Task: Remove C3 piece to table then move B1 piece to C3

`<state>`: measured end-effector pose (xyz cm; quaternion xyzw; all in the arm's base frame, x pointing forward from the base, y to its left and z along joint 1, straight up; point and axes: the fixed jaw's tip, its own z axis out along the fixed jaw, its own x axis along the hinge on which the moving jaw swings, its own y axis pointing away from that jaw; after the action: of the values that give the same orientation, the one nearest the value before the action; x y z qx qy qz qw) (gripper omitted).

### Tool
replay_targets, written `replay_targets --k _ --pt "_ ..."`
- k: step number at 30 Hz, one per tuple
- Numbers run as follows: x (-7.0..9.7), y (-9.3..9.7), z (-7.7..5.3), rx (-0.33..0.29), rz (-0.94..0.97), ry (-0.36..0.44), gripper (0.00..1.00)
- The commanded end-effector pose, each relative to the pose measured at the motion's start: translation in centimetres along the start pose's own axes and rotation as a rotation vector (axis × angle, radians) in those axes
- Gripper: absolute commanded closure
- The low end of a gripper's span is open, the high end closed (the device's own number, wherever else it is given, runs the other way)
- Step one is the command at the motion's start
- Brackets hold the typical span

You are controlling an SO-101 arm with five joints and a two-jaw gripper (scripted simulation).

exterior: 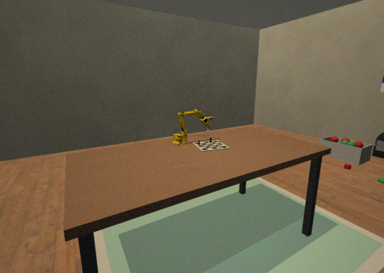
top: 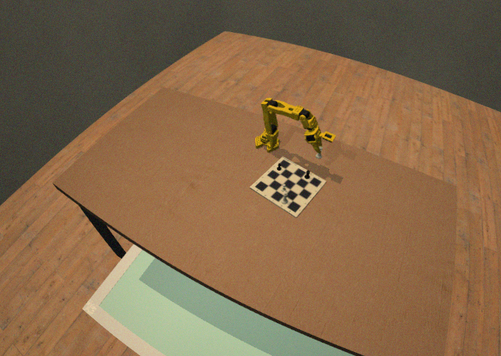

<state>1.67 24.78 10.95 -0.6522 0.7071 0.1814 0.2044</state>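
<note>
A small chessboard (top: 288,185) lies on the brown table in front of the yellow arm's base (top: 268,141). My gripper (top: 318,152) hangs beyond the board's far right edge, above the bare table, and is shut on a pale chess piece (top: 318,155) that it holds off the surface. In the side view the gripper (exterior: 207,127) is well above the table, past the board (exterior: 211,145). Two black pieces (top: 279,167) (top: 307,174) stand on the board's far rows. Two pale pieces (top: 285,189) (top: 286,199) stand near its middle.
A grey bin (exterior: 345,148) with red and green balls sits on the floor at the right, with a small red block (exterior: 347,166) beside it. A green rug (exterior: 229,230) lies under the table.
</note>
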Motion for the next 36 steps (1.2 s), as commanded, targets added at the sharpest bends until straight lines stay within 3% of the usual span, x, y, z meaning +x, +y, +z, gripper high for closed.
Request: replay_targets --k 1,17,36 --pt "0.1 0.3 0.0 -0.007 -0.003 0.003 1.0" --pt "0.2 0.3 0.4 -0.007 -0.003 0.003 1.0" --pt "1.9 0.3 3.2 -0.007 -0.003 0.003 1.0"
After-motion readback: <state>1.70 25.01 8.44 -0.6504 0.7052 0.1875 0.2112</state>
